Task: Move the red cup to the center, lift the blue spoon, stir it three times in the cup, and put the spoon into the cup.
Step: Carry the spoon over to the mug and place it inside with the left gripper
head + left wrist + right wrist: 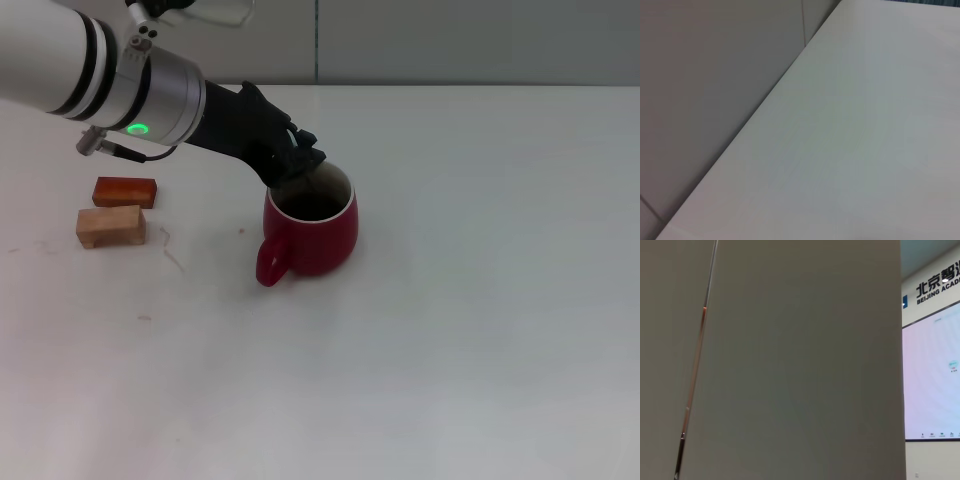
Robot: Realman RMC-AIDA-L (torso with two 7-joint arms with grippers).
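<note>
The red cup (pixel 318 235) stands upright near the middle of the white table (pixel 480 300) in the head view, its handle turned toward the front left. My left gripper (pixel 303 163) hangs over the cup's far left rim, fingers close together. A thin pale sliver of the blue spoon (pixel 316 180) runs from the fingers down into the cup's dark inside; the spoon's bowl is hidden there. The right gripper is out of view. Neither wrist view shows the cup or the spoon.
Two small wooden blocks lie at the left of the table, a reddish one (pixel 126 191) and a pale one (pixel 110 226) in front of it. The left wrist view shows bare table (pixel 865 150) and a grey wall (pixel 700 90).
</note>
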